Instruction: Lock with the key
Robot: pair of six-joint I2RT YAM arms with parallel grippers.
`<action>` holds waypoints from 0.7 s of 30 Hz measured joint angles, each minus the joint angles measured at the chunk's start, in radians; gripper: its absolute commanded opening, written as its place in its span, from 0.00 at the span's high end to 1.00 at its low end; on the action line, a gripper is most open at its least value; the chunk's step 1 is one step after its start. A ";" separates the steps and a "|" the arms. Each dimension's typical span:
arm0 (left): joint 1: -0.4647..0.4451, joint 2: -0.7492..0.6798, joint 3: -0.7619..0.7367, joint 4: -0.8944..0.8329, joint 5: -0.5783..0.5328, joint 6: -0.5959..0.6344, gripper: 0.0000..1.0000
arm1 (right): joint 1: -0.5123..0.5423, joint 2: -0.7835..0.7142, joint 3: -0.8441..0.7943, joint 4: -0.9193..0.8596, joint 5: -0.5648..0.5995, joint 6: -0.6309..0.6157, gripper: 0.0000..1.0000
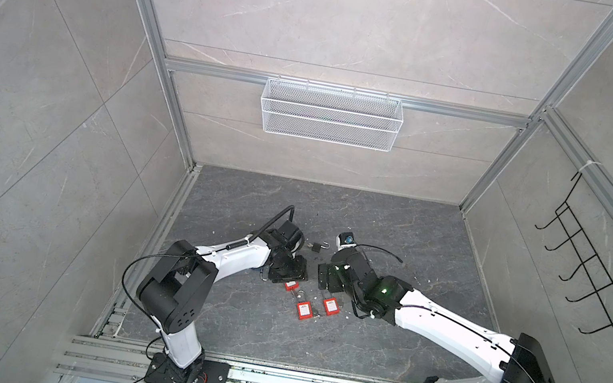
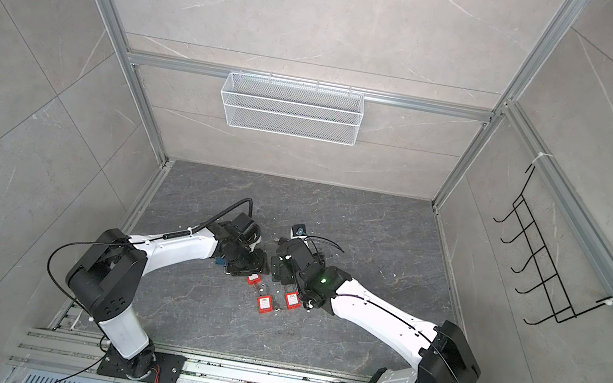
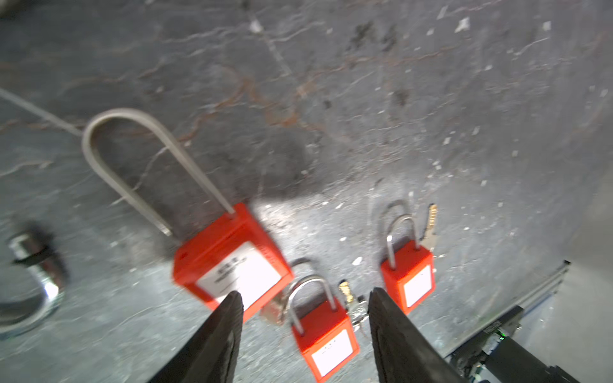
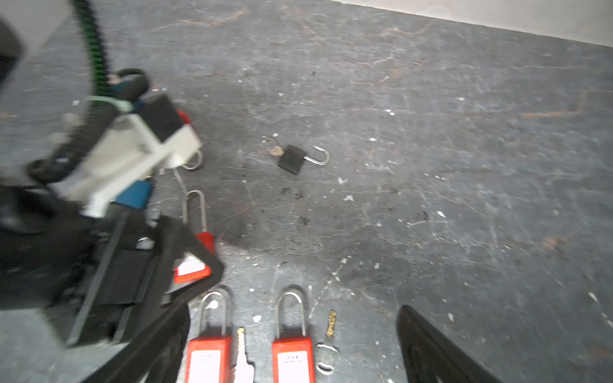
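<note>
Three red padlocks lie on the dark floor. In the left wrist view my left gripper (image 3: 305, 291) is open and hangs over a short red padlock (image 3: 323, 338), with a brass key (image 3: 347, 291) beside it and nothing held. A long-shackle red padlock (image 3: 232, 265) and another short one (image 3: 409, 278) with its key (image 3: 429, 225) flank it. In the right wrist view my right gripper (image 4: 293, 306) is open and empty above two red padlocks (image 4: 207, 358) (image 4: 293, 358), each with a key (image 4: 243, 354) (image 4: 328, 341) alongside. In both top views the grippers (image 1: 289, 272) (image 1: 323, 280) face each other closely.
A black padlock (image 4: 293, 159) with an open shackle and a key in it lies farther back on the floor (image 1: 317, 247). A white wire basket (image 1: 330, 114) hangs on the back wall. A black hook rack (image 1: 599, 271) is on the right wall. A blue padlock (image 3: 36, 275) lies nearby.
</note>
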 measured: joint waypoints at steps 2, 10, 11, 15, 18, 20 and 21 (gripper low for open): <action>-0.003 0.002 0.004 0.015 0.009 -0.005 0.37 | 0.000 0.000 0.010 -0.001 -0.026 -0.029 0.05; 0.040 -0.084 0.003 0.021 0.001 0.011 0.38 | 0.000 -0.002 0.071 -0.074 -0.105 -0.111 0.12; 0.058 -0.111 -0.002 0.023 0.000 0.014 0.38 | 0.000 -0.002 0.080 -0.080 -0.113 -0.111 0.12; 0.210 -0.277 -0.060 0.028 -0.003 0.038 0.38 | 0.000 0.030 0.124 -0.110 -0.186 -0.111 0.19; 0.329 -0.356 -0.087 0.018 -0.010 0.076 0.37 | 0.000 0.123 0.207 -0.166 -0.265 -0.103 0.20; 0.379 -0.382 -0.092 0.008 -0.010 0.115 0.37 | 0.000 0.214 0.285 -0.211 -0.307 -0.095 0.20; 0.396 -0.390 -0.092 0.004 -0.007 0.139 0.37 | 0.000 0.260 0.322 -0.233 -0.324 -0.087 0.21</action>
